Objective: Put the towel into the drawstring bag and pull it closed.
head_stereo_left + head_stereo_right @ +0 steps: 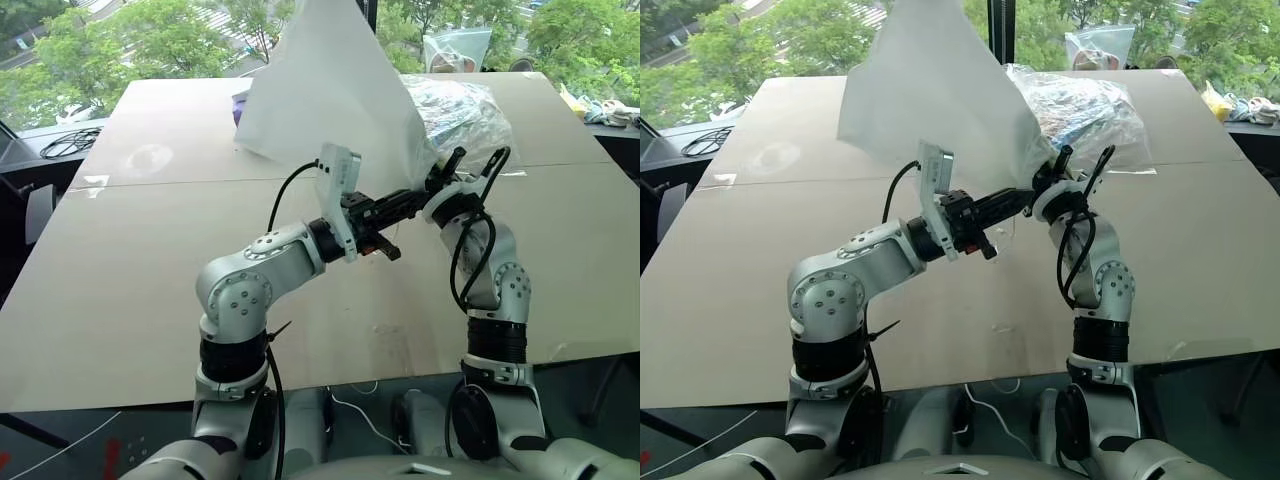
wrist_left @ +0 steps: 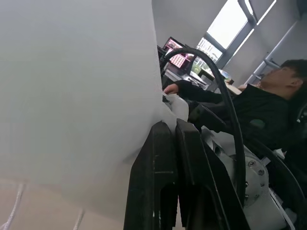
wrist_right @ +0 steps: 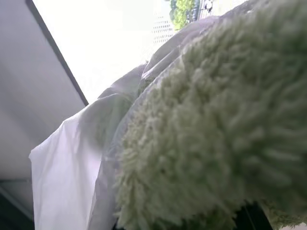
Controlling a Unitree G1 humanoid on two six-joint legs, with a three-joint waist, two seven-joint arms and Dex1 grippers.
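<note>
Both grippers work the insertion: left gripper pinches the bag raised, jaws together. Right gripper, clamped on the towel, must push deeper.

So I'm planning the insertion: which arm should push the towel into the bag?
The right. Its gripper already carries the green towel beside the white drawstring bag, while the left gripper is shut on the bag's edge, holding it up.
</note>
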